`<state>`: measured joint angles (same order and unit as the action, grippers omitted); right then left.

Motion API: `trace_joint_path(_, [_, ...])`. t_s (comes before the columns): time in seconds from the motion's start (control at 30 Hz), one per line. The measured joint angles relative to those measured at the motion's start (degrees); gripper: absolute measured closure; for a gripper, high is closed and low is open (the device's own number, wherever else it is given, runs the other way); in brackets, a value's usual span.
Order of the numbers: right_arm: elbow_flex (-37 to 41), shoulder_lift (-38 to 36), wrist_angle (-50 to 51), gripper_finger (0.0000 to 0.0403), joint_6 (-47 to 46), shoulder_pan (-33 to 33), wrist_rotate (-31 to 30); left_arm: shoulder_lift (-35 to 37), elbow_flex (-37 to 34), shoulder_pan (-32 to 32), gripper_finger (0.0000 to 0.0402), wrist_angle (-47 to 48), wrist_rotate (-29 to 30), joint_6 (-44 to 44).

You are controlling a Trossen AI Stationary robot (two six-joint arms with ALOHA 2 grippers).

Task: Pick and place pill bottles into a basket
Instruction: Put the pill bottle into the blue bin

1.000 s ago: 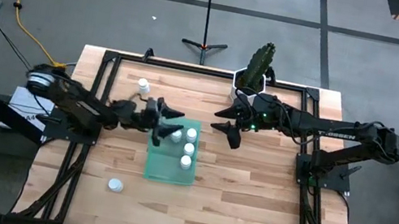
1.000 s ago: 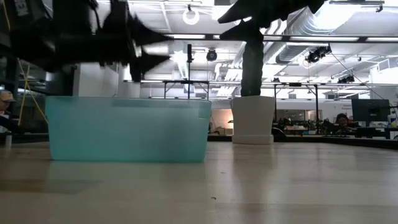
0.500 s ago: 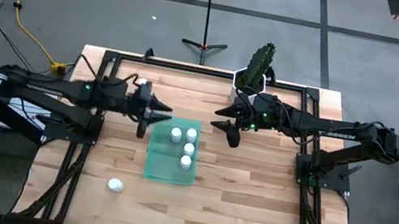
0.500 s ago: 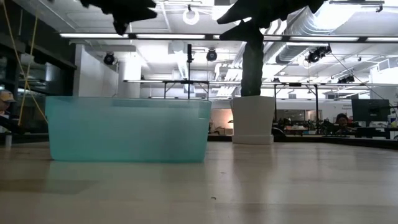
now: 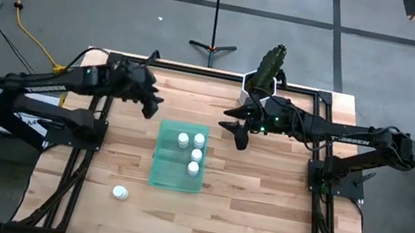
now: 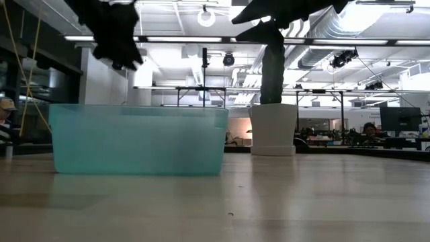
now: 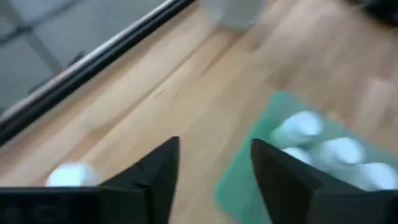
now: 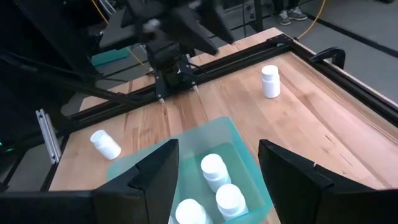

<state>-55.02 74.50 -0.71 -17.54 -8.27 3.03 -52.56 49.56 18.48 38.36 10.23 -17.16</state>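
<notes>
The green basket (image 5: 176, 171) stands mid-table and holds several white pill bottles (image 5: 197, 154); it also shows in the low view (image 6: 138, 140). One bottle (image 8: 270, 81) stands upright near the far left, and it also shows in the left wrist view (image 7: 71, 175). Another bottle (image 5: 119, 193) stands near the front left. My left gripper (image 5: 153, 107) is open and empty, in the air beyond the basket's far-left corner, above the far-left bottle. My right gripper (image 5: 236, 128) is open and empty, in the air to the right of the basket's far end.
The white hexagonal cactus pot (image 5: 263, 82) stands at the far edge behind my right gripper and shows in the low view (image 6: 273, 128). A black frame rail (image 5: 198, 70) runs along the table's far edge. Bare wood lies in front of the basket.
My left gripper has drawn back from over the basket's far-left corner, rising and going toward the table's far-left, with its fingers apart. A bottle at that corner stays in the basket. My right arm has kept still.
</notes>
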Motion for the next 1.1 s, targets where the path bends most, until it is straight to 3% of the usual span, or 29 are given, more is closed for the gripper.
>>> trace_joint_path(0.2, [0.0, 0.0, -0.23, 0.0191, 0.0, 0.02, -1.23, -5.09, 0.0, 13.12, 0.0084, 2.91, -3.47, 0.6])
trace_joint_path(0.47, [0.0, 0.0, -0.44, 0.0192, -0.22, 0.02, -1.31, -15.28, 0.0, 24.76, 0.006, 4.75, -9.58, 0.6])
trace_joint_path(0.77, [0.0, 0.0, -0.44, 0.0192, -0.22, 0.04, -1.65, -22.09, 0.0, 29.66, 0.006, 4.69, -4.32, 2.2])
trace_joint_path(1.1, [0.0, 0.0, -0.41, 0.0192, 0.0, 0.07, -2.86, -27.84, 0.0, 29.91, 0.006, 2.24, -3.89, 3.36])
